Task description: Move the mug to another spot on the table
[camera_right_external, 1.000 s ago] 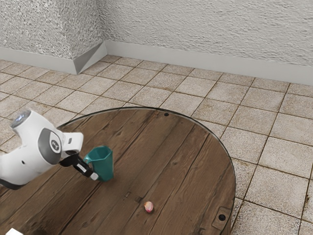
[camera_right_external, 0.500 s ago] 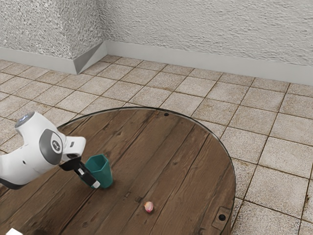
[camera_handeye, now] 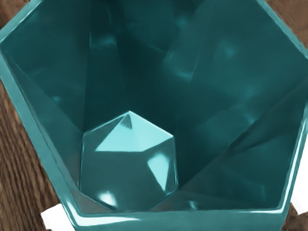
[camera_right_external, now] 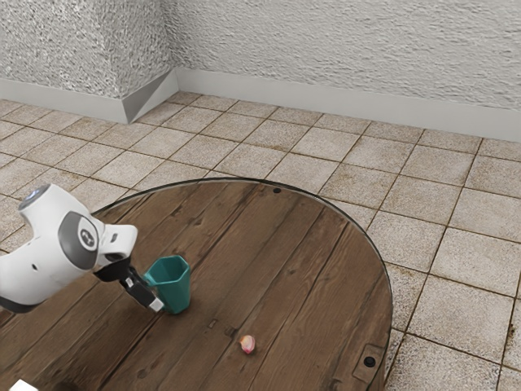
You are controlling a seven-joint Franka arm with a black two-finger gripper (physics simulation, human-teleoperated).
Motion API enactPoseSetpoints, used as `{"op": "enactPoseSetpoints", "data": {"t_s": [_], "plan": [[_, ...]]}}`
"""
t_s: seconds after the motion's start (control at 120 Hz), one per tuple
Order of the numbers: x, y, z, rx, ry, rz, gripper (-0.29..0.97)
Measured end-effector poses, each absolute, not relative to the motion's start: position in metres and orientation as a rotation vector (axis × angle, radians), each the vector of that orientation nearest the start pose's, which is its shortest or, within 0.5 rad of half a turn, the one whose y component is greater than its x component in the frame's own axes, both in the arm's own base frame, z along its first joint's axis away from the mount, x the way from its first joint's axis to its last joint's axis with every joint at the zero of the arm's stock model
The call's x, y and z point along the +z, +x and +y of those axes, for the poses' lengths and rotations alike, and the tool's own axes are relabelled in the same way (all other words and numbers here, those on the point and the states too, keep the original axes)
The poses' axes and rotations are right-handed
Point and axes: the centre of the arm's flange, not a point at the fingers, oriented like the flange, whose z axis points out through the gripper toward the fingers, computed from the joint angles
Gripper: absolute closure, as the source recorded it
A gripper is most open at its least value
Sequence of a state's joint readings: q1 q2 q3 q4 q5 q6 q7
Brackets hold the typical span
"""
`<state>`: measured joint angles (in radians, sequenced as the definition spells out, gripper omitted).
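Teal faceted mug sits in the exterior frame's lower left, on the round wooden table — my black gripper is open at its near side. Wrist view: the mug's hexagonal hollow lies just under my hand.

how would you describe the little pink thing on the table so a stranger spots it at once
Start at the round wooden table. On it, below and to the exterior view's right of the teal mug, lies a small pinkish object. It is much smaller than the mug and sits alone.
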<state>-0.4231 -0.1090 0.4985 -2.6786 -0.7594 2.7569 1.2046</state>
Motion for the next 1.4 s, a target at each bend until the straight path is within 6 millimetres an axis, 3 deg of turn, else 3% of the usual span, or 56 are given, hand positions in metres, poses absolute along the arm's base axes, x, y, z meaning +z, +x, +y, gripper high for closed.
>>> {"op": "enactPoseSetpoints", "data": {"t_s": [0.158,0.492,0.642,0.692,0.767,0.883,0.958,1.058,1.117,1.208,1.275,1.4], "plan": [[0.284,0.415,0.07,-0.626,-3.253,0.703,0.01],[0.301,0.416,0.073,-0.712,-3.237,0.773,0.0],[0.31,0.419,0.092,-0.769,-3.212,0.766,0.0],[0.328,0.433,0.101,-0.828,-3.159,0.798,0.0],[0.382,0.47,0.122,-0.911,-3.018,0.94,0.0],[0.459,0.511,0.125,-0.772,-2.808,1.272,0.0],[0.516,0.537,0.089,-0.617,-2.701,1.429,0.0],[0.562,0.551,0.025,-0.455,-2.658,1.483,0.0],[0.593,0.554,0.007,-0.415,-2.678,1.438,0.0],[0.621,0.55,0.007,-0.349,-2.758,1.31,0.0],[0.651,0.545,0.018,-0.326,-2.793,1.189,0.0],[0.639,0.549,0.06,-0.16,-2.905,0.929,0.0]]}}
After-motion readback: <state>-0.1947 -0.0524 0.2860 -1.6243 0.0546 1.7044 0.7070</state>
